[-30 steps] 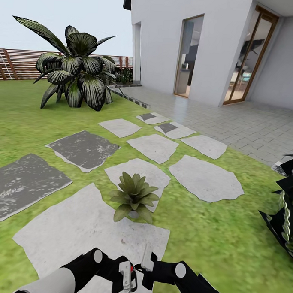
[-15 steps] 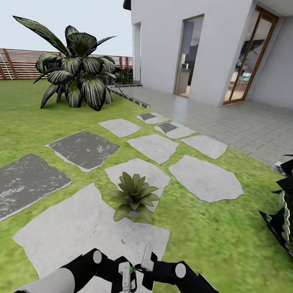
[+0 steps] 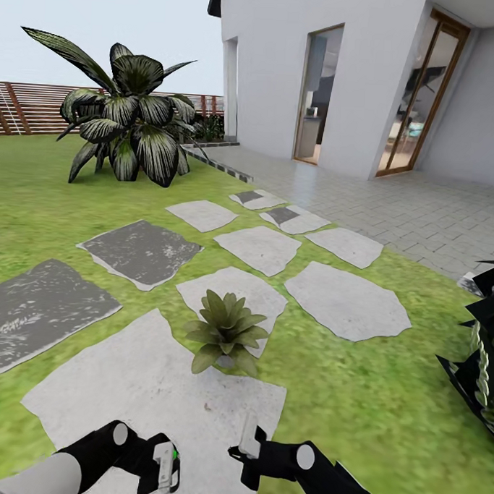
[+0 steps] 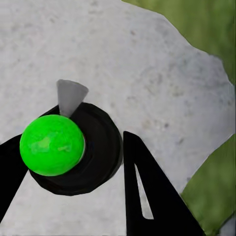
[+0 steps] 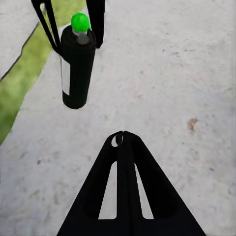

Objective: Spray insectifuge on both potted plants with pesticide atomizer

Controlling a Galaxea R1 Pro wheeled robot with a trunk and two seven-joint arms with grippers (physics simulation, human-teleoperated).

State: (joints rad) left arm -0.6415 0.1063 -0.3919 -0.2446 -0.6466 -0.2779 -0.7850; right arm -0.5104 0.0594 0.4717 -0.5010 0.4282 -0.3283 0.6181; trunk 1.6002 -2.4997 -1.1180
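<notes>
The atomizer (image 5: 77,66) is in my left gripper (image 3: 164,466), a short black can with a green ball-shaped button (image 4: 51,145) and a small grey nozzle beside it. It hangs over the big pale stepping stone (image 3: 124,385) at about 7 o'clock in the head view. My two fingers pinch it near the top, one on each side, just under the button. I judge it light and rigid, with smooth round walls that could slip or twist in a flat pinch, so the grip belongs high on the body where it is now, leaving the button free (pressing it will likely need the other arm). My right gripper (image 3: 246,437) sits near 6 o'clock, carrying nothing; in its own wrist view the fingers look pressed together into a single point.

One potted plant (image 3: 226,331) stands straight ahead at 12 o'clock from my hands, at the far edge of the same stone, well apart from the can. The spiky dark thing (image 3: 484,346) at 3 o'clock is cut off by the frame, and I cannot tell what it is. The big dark shrub (image 3: 130,118) at 11 o'clock is not a target. Which way the nozzle points relative to the plant is hard to make out.
</notes>
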